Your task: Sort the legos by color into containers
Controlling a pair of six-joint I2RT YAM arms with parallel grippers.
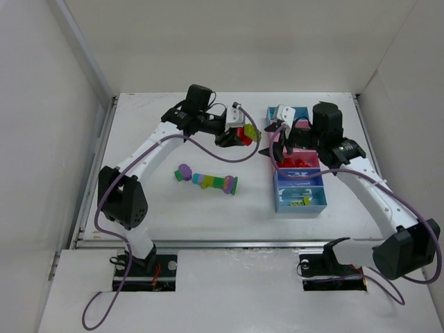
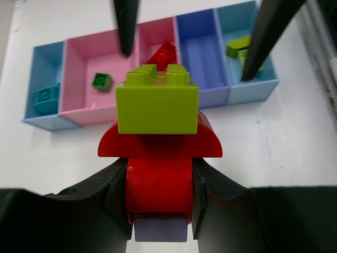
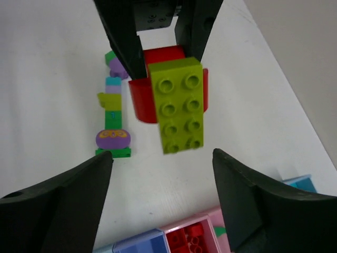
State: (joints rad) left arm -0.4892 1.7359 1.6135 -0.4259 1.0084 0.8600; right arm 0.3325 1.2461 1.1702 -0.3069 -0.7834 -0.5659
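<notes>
My left gripper (image 2: pixel 158 197) is shut on a red lego (image 2: pixel 158 182) that carries a yellow-green lego (image 2: pixel 157 103) on top and a lilac one (image 2: pixel 160 231) beneath. It holds this stack (image 1: pixel 241 133) above the table, left of the containers (image 1: pixel 300 182). Facing the stack, my right gripper (image 3: pixel 163 195) is open and empty, with the yellow-green lego (image 3: pixel 178 105) just beyond its fingertips. The containers (image 2: pixel 79 58) hold a teal lego (image 2: pixel 46 96), a green one (image 2: pixel 101 80), red ones (image 3: pixel 194 240) and yellow-green ones (image 2: pixel 239 45). The darker blue bin (image 2: pixel 200 52) looks empty.
A joined row of mixed-colour legos (image 1: pixel 207 180) lies on the table left of centre, also seen in the right wrist view (image 3: pixel 112 113). White walls close in the table on three sides.
</notes>
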